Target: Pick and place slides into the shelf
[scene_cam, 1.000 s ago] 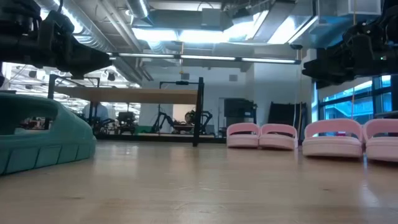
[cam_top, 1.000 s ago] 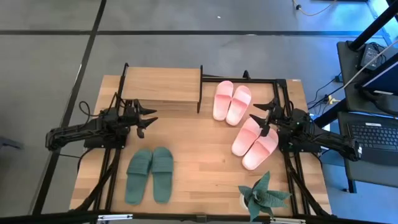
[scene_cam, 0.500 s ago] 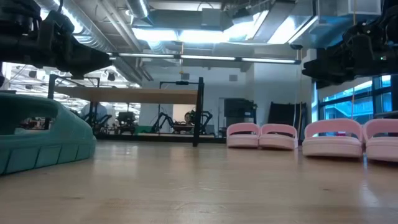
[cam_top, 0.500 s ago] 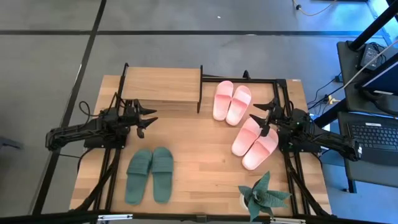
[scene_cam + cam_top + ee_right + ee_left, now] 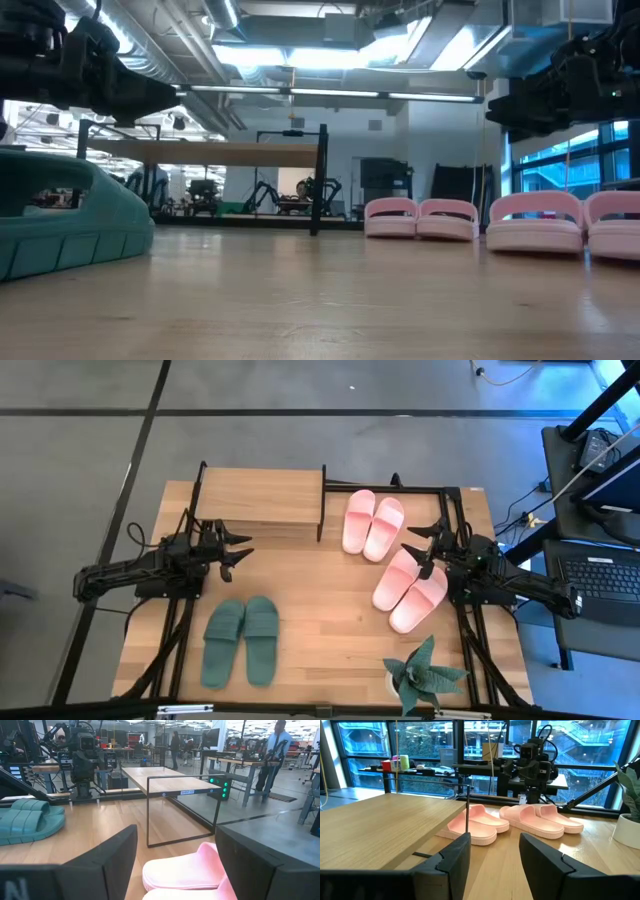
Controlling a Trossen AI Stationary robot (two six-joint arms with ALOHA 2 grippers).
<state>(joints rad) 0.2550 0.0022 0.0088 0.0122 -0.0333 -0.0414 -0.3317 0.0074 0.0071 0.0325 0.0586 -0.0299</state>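
While both arms hang above the light wooden desk (image 5: 320, 610), nothing is in either one's grip. The left gripper (image 5: 238, 551) sits just off the front edge of the small low shelf with the light wood plank top and thin black metal legs (image 5: 260, 500), fingers (image 5: 451, 861) spread apart with only air between them. The right gripper (image 5: 420, 550) hovers right over the toe end of a light pink pair of soft one-strap slides (image 5: 410, 588), its fingers (image 5: 112, 852) spread wide and empty, with pink foam showing just below them in the right wrist view.

That pink pair lies angled on the right side of the desk. A second light pink pair of slides (image 5: 372, 525) sits just beside the shelf's right legs, toward the far edge. The dark green pair of slides (image 5: 242, 639) rests side by side on the near left part of the desk, well apart from both pink pairs. None of the slides are on or under the shelf yet. A green potted plant (image 5: 425, 675) stands at the near right edge.

People show in the room far behind the shelf in the right wrist view.
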